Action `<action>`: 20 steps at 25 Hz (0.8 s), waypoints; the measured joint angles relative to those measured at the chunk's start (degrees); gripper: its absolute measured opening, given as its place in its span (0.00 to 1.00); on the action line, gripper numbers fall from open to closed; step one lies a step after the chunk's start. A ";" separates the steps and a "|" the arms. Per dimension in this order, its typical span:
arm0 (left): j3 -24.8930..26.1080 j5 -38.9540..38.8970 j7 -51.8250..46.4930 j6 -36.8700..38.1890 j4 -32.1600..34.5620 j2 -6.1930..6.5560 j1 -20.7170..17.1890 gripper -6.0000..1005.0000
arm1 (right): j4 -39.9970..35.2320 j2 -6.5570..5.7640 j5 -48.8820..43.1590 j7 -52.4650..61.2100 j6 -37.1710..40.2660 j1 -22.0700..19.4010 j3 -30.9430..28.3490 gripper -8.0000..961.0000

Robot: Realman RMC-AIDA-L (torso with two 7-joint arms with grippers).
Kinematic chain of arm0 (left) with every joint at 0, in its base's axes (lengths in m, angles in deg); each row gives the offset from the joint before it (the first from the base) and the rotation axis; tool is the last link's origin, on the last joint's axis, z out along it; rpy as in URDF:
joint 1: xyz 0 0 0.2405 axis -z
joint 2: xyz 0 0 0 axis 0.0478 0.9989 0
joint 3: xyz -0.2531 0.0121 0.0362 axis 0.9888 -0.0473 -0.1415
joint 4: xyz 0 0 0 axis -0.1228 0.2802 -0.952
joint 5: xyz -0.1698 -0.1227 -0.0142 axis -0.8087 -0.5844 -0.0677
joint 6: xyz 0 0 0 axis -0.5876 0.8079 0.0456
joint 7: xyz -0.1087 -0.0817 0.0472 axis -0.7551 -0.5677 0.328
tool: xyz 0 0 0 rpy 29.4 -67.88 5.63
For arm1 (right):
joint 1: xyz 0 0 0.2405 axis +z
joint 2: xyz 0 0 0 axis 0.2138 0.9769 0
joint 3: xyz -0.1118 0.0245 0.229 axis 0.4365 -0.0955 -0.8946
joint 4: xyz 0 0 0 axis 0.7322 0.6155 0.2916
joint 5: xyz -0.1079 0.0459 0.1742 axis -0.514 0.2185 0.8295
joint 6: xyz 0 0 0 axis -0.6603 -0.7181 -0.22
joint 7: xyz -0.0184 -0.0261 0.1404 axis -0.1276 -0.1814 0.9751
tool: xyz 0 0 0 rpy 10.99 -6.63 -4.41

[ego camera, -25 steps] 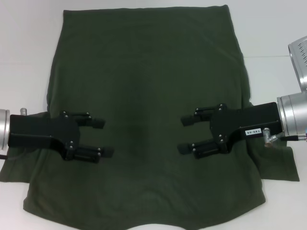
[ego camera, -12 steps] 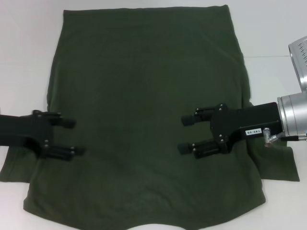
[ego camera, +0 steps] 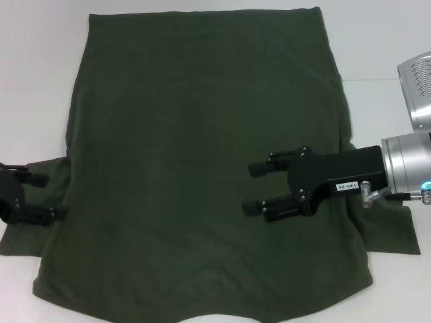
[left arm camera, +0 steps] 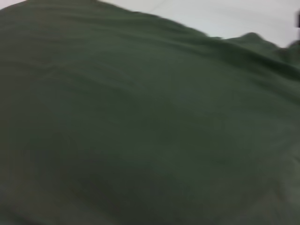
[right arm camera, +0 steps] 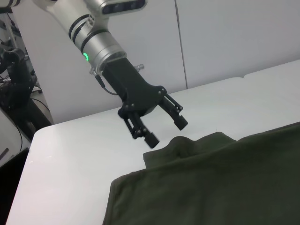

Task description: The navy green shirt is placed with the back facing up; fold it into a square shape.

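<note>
Both sets of jaws stand wide apart and hold nothing. The right gripper (ego camera: pixel 254 188) hangs over the cloth in the centre right of the head view, its two fingers pointing toward the middle of the frame. The left gripper (ego camera: pixel 48 196) sits at the far left edge of that view, mostly cut off by the frame, its fingertips over the left sleeve; the right wrist view shows it more plainly, left gripper (right arm camera: pixel 165 131) spread open just above the sleeve's raised edge, not touching it as far as I can tell.

The navy green shirt (ego camera: pixel 202 155) lies flat across most of the head view, plain side up, hem along the top of the frame, collar notch at the bottom edge, a sleeve poking out at lower left and lower right. It rests on a white table (ego camera: pixel 34 67). The left wrist view is filled with the dark cloth and shows little else.

No fold has been made yet, so the step in hand looks like taking hold of the sides for a first lengthwise fold. To do it well, each gripper should pinch the outer edge at sleeve and shoulder (one layer pair, not a bunched handful), lift only enough to clear the table, and carry the edge inward in step with the other so the crease runs straight. The knit looks soft and will likely sag, so a slow, low carry suits it.
</note>
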 joint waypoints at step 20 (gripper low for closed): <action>4.83 6.50 -43.56 -12.68 -3.73 0.82 -0.57 0.87 | -0.11 -0.34 -0.30 1.53 0.53 1.17 1.64 0.88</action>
